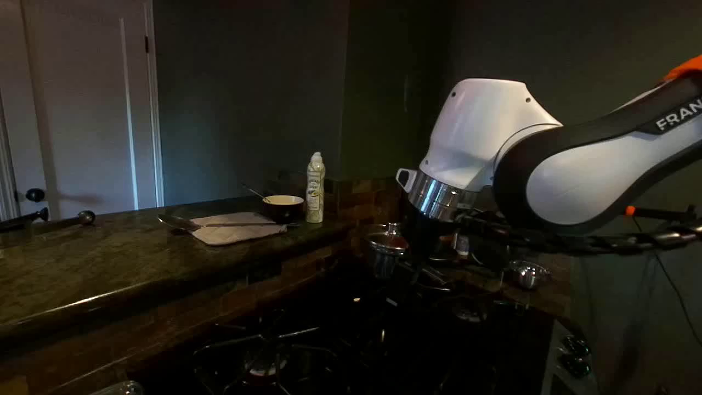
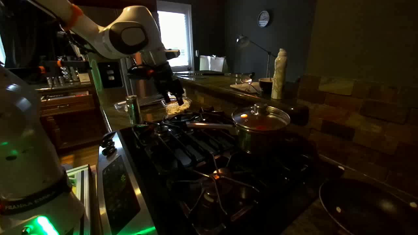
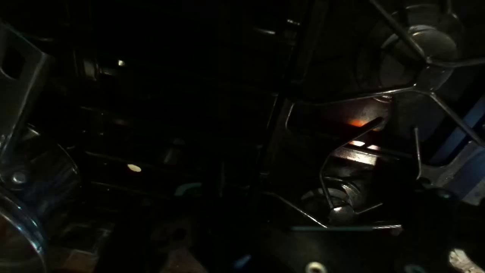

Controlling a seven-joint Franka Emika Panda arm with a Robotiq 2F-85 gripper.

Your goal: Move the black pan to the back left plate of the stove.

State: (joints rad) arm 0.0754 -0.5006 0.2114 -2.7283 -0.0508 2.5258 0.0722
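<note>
A dark round pan [image 2: 365,209] shows in an exterior view at the lower right, beside the stove and cut off by the frame edge. Its handle is not seen. The black stove [image 2: 192,147] has metal burner grates, which also show in the wrist view [image 3: 401,91]. A steel pot with a glass lid [image 2: 261,120] stands on the stove with its handle over the middle grates. My gripper [image 2: 174,100] is in the air above the far side of the stove, away from the pan. Its fingertips are apart, with nothing seen between them. The wrist view is very dark.
A clear container with food [image 2: 176,106] and a metal cylinder [image 2: 133,109] stand beyond the stove. A raised counter holds a spray bottle [image 1: 315,189], a bowl [image 1: 283,208] and a white pad [image 1: 236,229]. A shiny metal bowl [image 1: 527,273] sits beside the stove.
</note>
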